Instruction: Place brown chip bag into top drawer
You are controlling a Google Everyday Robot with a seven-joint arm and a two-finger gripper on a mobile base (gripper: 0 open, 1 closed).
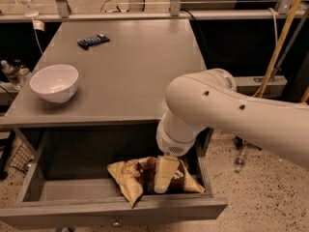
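Observation:
The brown chip bag (137, 174), dark brown with pale tan ends, lies inside the open top drawer (72, 191) at its front right, with one corner hanging over the front panel. My gripper (164, 175) reaches down from the big white arm (231, 112) into the drawer and sits on top of the bag's middle, hiding part of it. The drawer is pulled out below the grey table (130, 76). Its small knob (116, 222) shows at the bottom edge.
A white bowl (54, 82) stands on the table's left side. A small black object (93, 41) lies at the back of the table. A yellow pole (282, 37) and cables stand at the right. The floor is speckled.

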